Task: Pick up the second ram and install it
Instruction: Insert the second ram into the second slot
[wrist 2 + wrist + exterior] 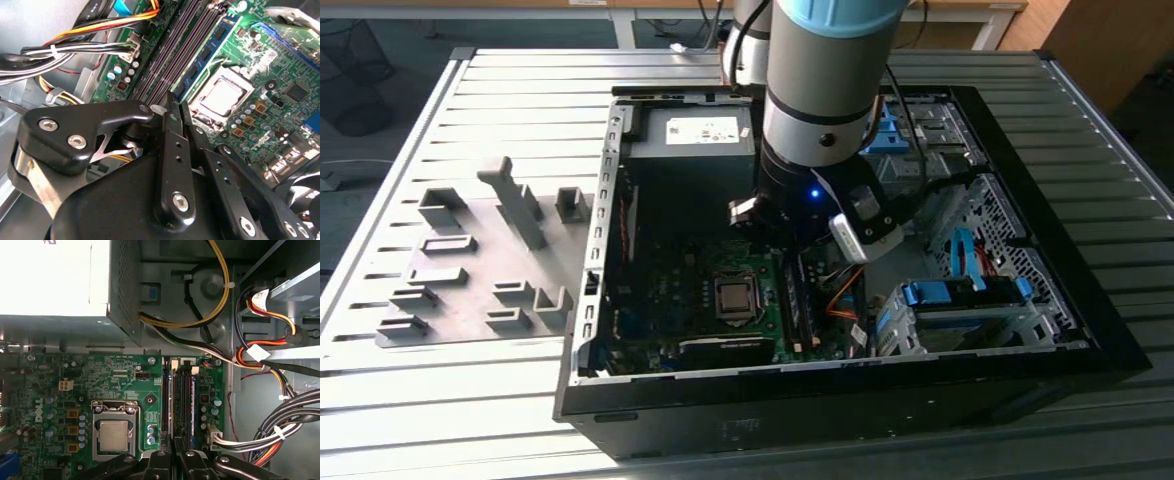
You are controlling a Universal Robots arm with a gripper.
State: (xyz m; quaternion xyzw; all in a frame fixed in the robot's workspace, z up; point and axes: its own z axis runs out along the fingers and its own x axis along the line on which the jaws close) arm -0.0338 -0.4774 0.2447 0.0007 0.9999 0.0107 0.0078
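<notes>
We see a table (440,420) of ribbed, pale metal slats with a dull sheen. On it, the fixture blocks (480,265) look like matt grey plastic. The computer case (854,400) is black outside, with bare grey sheet metal inside. The motherboard (55,377) is glossy green, and its processor (113,435) wears a smooth, brushed metal lid. The gripper (172,107) is satin black, metal or plastic we cannot tell, with bright metal screws. The cables (75,50) have smooth plastic jackets.
</notes>
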